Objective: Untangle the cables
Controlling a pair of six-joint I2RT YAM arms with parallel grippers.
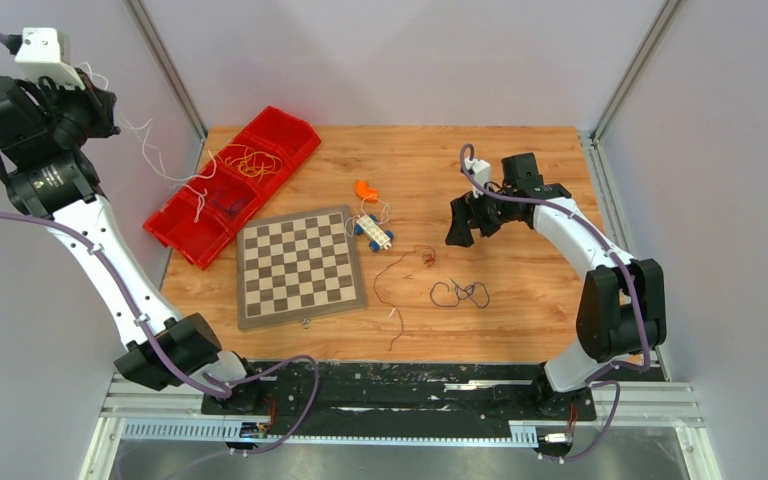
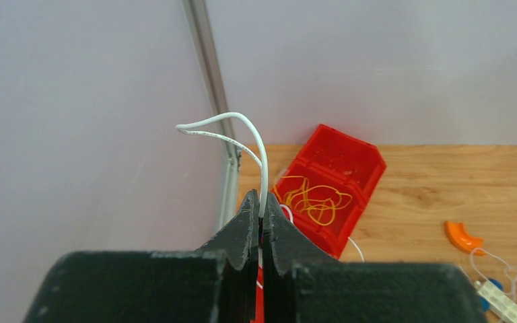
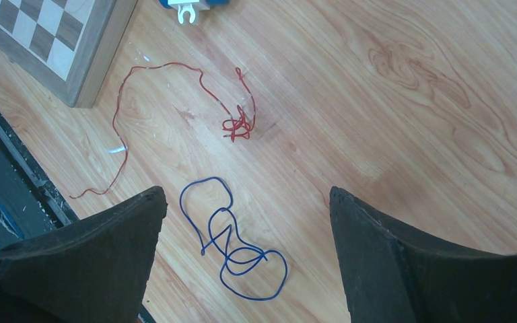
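My left gripper (image 1: 110,105) is raised high at the far left, shut on a thin white cable (image 2: 259,151) that loops above the fingertips and trails down (image 1: 155,150) to the red bins (image 1: 185,225). A yellow-orange cable bundle (image 1: 250,160) lies in a bin, and shows in the left wrist view (image 2: 313,198). A dark red cable (image 3: 168,87) and a looped blue-purple cable (image 3: 232,245) lie loose on the wood, also seen from above (image 1: 405,270) (image 1: 460,293). My right gripper (image 3: 246,202) is open and empty, hovering above the wood behind the blue-purple cable.
A checkerboard (image 1: 298,265) lies left of centre. A white and blue toy piece (image 1: 373,232) with thin white wire and an orange curved piece (image 1: 364,190) sit to the right of it. Grey walls and metal posts (image 2: 209,67) enclose the table.
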